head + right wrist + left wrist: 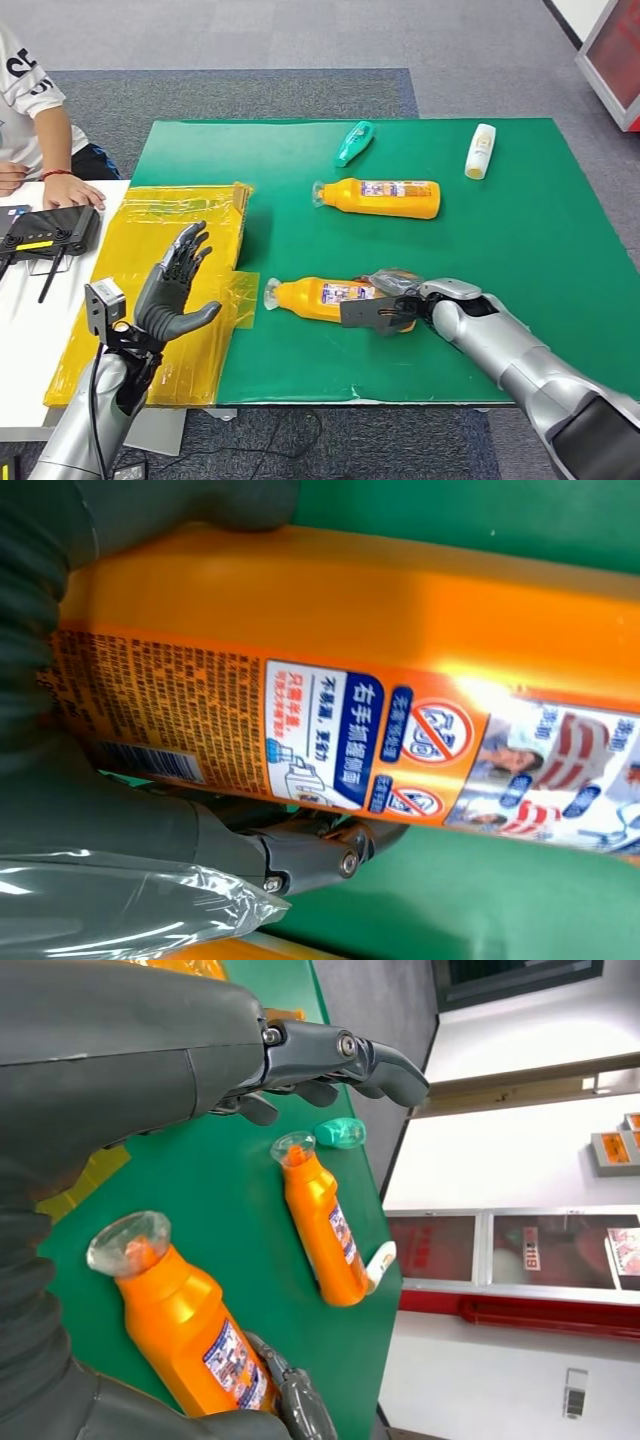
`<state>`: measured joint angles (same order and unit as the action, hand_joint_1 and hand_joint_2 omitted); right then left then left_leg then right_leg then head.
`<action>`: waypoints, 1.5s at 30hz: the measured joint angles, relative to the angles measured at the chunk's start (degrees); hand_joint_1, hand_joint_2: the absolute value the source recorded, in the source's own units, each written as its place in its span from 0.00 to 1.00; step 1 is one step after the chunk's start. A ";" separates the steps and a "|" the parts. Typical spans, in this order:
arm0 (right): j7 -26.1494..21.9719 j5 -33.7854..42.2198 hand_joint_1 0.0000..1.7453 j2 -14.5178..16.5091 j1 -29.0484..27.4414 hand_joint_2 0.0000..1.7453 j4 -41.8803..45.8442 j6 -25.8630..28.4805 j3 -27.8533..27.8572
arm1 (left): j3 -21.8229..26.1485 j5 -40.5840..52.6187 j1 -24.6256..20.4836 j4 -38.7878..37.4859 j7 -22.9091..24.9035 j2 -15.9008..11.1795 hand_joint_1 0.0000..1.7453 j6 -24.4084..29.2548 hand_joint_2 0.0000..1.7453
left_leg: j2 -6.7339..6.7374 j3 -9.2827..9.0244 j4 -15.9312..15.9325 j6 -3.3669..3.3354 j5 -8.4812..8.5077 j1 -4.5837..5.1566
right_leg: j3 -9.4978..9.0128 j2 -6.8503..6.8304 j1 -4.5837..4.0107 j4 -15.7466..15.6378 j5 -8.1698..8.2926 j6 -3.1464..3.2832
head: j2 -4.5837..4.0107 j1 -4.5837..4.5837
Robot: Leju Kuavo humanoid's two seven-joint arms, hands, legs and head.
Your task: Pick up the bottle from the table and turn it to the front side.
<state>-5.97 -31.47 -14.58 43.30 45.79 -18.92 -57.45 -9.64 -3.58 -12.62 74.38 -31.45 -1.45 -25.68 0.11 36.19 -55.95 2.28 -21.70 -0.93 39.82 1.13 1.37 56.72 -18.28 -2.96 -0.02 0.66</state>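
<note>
The near orange bottle (317,297) lies on its side on the green mat (528,260), its clear cap pointing left. My right hand (392,308) wraps the bottle's base end. In the right wrist view the thumb (189,500) lies along one side of the bottle (423,610) and a finger (302,850) along the other, with the printed back label (226,720) facing the camera. My left hand (172,285) hovers open over the yellow sheet (143,230), fingers spread and holding nothing. The left wrist view shows the same bottle (189,1330) lying past my left hand (151,1050).
A second orange bottle (385,197), a teal bottle (353,142) and a white bottle (480,150) lie farther back on the mat. A person (30,120) sits at the far left beside a black router (53,232) on a white table. A red cabinet (615,50) stands at the far right.
</note>
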 joint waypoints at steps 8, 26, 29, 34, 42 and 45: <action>-1.83 1.61 1.00 -0.02 -0.84 1.00 0.00 1.10 1.14 | 0.02 0.00 0.00 0.00 0.00 -0.02 0.00 -0.19 1.00 | 0.00 0.00 0.00 -0.01 0.00 0.00 | 0.01 0.00 0.00 0.00 -0.01 -0.02 | -0.01 0.00; -25.24 26.01 1.00 -0.86 -17.95 1.00 10.66 -3.97 21.64 | -0.25 -1.85 -0.53 -1.10 -1.56 -0.56 0.00 -1.15 1.00 | -0.03 0.11 0.00 -0.05 -0.06 0.00 | 0.05 -0.02 0.00 0.00 -0.07 -0.04 | -0.01 0.01; -26.56 28.81 1.00 0.06 -20.49 1.00 12.68 -6.58 25.82 | -0.36 -2.04 -0.53 -1.19 -1.57 -0.64 0.00 -1.06 1.00 | -0.03 0.12 0.00 -0.06 -0.06 0.00 | 0.05 -0.02 0.00 0.00 -0.07 -0.04 | -0.01 0.01; -27.69 33.03 1.00 2.52 -23.68 1.00 15.64 -10.58 31.70 | -0.42 -2.43 -0.47 -1.20 -1.55 -0.69 0.00 -0.86 1.00 | -0.03 0.11 0.00 -0.05 -0.06 0.00 | 0.06 -0.02 0.00 0.00 -0.07 -0.04 | -0.01 -0.01; -27.66 35.93 1.00 7.45 -26.24 1.00 17.90 -13.16 36.34 | -0.54 -2.60 -0.30 -1.20 -1.07 -0.68 0.00 -0.60 1.00 | -0.01 0.11 0.00 -0.05 -0.06 0.00 | 0.08 0.00 0.00 0.00 -0.08 -0.03 | -0.01 -0.01; -27.51 35.57 1.00 9.82 -26.49 1.00 18.08 -13.50 36.23 | -0.87 -2.60 -0.50 -1.22 -0.78 -0.58 0.00 -0.81 1.00 | -0.01 0.11 0.00 -0.04 -0.05 -0.01 | 0.11 0.00 -0.01 0.00 -0.08 -0.02 | -0.01 -0.01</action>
<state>-33.48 4.09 -4.77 16.81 63.87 -32.42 -21.22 -10.51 -6.19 -13.12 73.16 -32.23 -2.03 -26.49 0.10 36.31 -55.94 2.23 -21.75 -0.93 39.93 1.13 1.36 56.72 -18.37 -2.98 -0.02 0.65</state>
